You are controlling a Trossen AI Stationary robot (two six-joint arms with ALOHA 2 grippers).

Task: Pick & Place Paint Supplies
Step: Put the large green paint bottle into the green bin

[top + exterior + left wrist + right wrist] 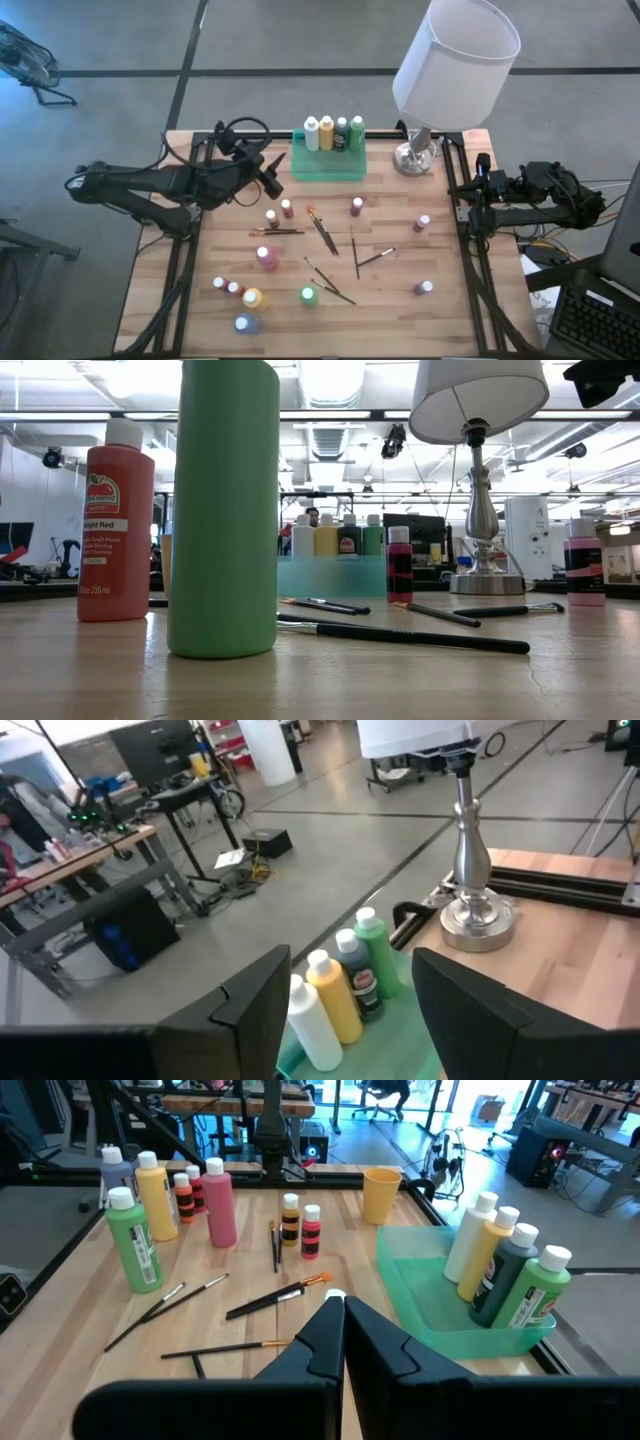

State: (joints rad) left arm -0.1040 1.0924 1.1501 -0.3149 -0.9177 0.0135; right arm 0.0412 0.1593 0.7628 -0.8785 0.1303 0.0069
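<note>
The paint supplies lie spread over the wooden table. Several small bottles stand upright, among them a pink one [267, 258], a green one [308, 296] and a yellow one [252, 298]. Several thin brushes [322, 230] lie flat between them. Four more bottles [333, 133] stand in the green tray [328, 168] at the far edge; the left wrist view shows them too [345, 985]. My left gripper [275, 175] hovers open just left of the tray, its fingers [352, 960] holding nothing. My right gripper [340, 1305] waits shut at the table's right edge [478, 190].
A lamp with a white shade [455, 60] stands on its metal base [413, 157] right of the tray. An orange cup [381, 1192] sits by the tray's left end. Black frame rails [465, 230] run along both table sides.
</note>
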